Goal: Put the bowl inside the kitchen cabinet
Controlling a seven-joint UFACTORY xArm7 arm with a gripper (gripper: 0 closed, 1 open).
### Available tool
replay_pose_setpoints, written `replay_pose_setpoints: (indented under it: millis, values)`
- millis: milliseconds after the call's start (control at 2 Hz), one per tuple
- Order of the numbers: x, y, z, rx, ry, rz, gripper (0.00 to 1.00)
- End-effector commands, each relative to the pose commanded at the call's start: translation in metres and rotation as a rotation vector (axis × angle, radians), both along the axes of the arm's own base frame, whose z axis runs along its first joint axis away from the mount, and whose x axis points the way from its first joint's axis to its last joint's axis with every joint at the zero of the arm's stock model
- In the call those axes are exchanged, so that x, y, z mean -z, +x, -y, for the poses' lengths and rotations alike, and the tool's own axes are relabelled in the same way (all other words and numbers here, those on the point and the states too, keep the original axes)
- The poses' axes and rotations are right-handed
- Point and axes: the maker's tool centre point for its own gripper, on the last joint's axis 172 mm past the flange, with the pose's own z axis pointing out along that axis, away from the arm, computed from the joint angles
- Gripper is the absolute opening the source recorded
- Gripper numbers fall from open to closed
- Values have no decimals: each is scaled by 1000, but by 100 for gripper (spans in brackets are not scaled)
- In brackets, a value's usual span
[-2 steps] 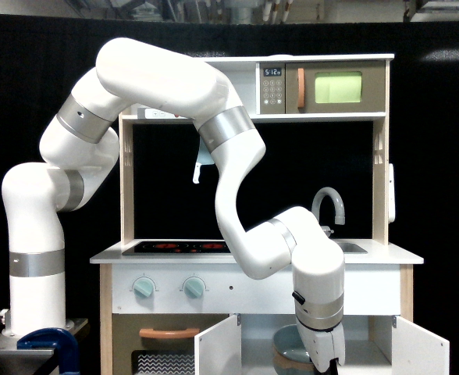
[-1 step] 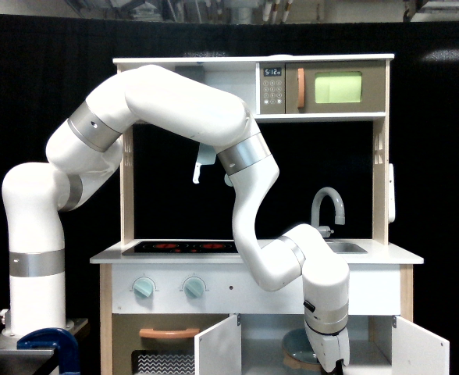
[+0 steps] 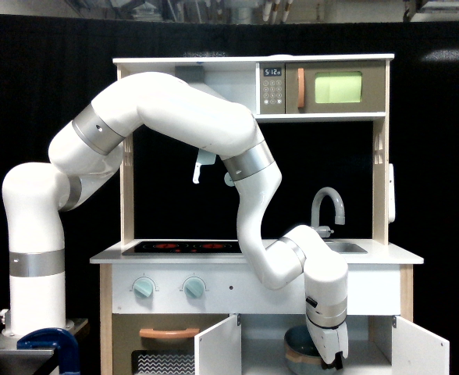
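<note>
One arm [image 3: 175, 109] rises from a white base column at the exterior view's left, beside a blue clamp [image 3: 50, 344] at the bottom edge. It arches up across the front of the toy kitchen and bends down again towards the lower right. Under the arch lie the hob [image 3: 183, 247], set in the white surface [image 3: 386, 253], and two teal knobs [image 3: 169, 287] on the panel below it. Lower still is the oven, its tan handle [image 3: 169, 333] showing just left of an open white door [image 3: 218, 348]. That door and a second one [image 3: 421, 348] at the right stand swung outward, leaving the cabinet [image 3: 265, 336] open between them.

Inside the cabinet, low on its floor, sits the bowl [image 3: 298, 349], grey-teal with a tan band, partly hidden by the arm's last link. The pincer [image 3: 332, 361] slants down at the bowl's right edge, right against it in this view. Its tip shows just above the bottom edge, but I cannot tell whether it is open, closed or gripping the bowl.

Right of the arm's wrist, the grey faucet [image 3: 328, 205] curves over the sink. On top, the microwave [image 3: 335, 87] shows a green window and an orange handle.
</note>
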Motion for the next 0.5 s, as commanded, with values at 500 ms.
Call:
replay_pose_setpoints:
  millis: [500]
  values:
    - [-5,-2,1,0,0,0,100]
